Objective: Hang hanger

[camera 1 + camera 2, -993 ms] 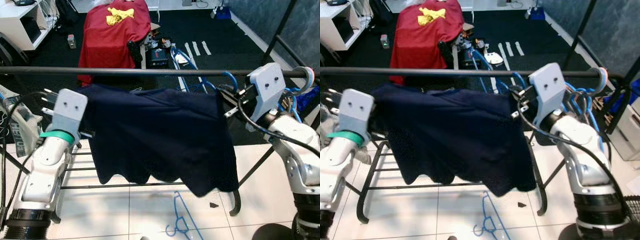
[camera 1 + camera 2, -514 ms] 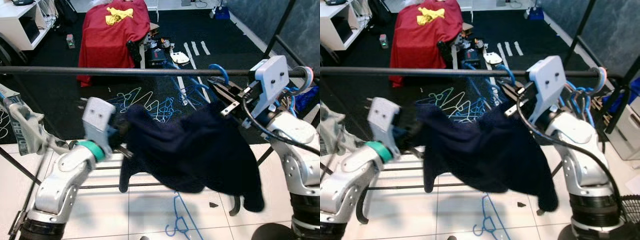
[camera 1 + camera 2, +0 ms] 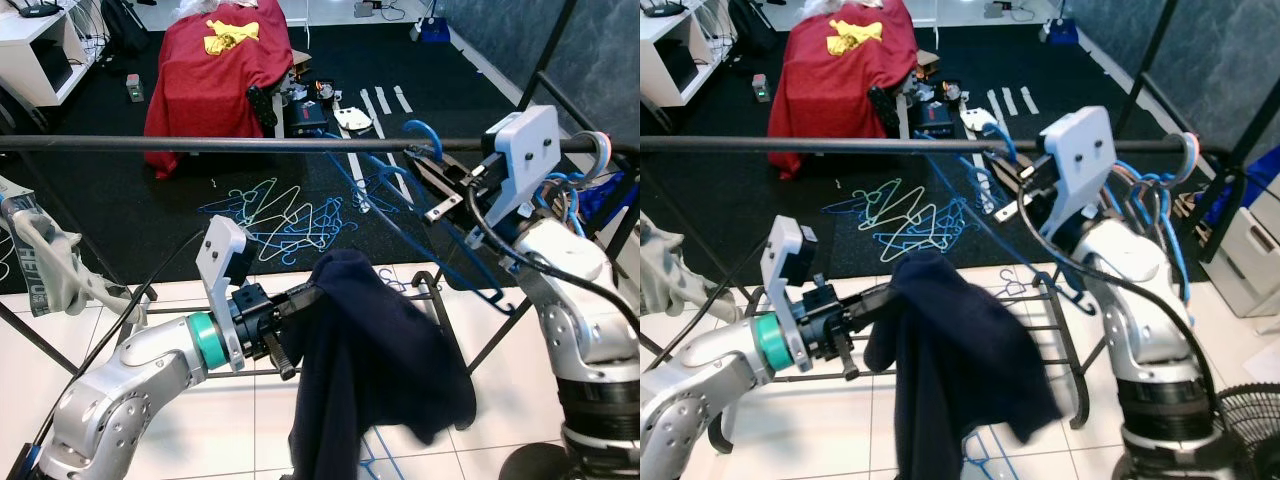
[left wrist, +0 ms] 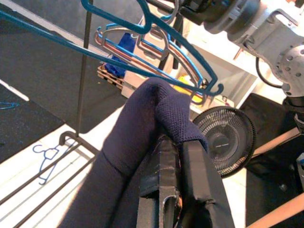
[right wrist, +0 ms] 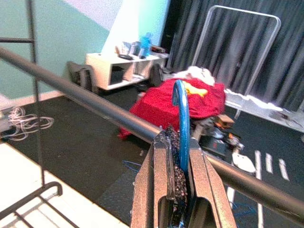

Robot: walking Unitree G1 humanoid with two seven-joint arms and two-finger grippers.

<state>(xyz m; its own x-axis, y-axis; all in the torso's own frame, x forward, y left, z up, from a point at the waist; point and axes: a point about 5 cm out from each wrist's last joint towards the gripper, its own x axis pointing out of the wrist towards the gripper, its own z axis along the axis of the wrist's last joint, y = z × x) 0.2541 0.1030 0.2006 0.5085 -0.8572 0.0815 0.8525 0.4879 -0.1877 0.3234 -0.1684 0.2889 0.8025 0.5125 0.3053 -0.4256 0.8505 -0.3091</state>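
Blue hanger [image 3: 440,215] in right claw [image 3: 425,178], hook [image 5: 179,95] upward

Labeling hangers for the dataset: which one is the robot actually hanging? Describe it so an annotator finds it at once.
Start at the black clothes rail running across the scene, then go to its right end, where the right gripper reaches up. The blue hanger is pinched in its fingers, hook raised beside the rail. Unlike the loose hangers on the dark carpet, it is off the floor.

A floor [image 3: 180,300] of white tile and dark carpet is seen; loose hangers [image 3: 285,215] are strewn on the carpet.
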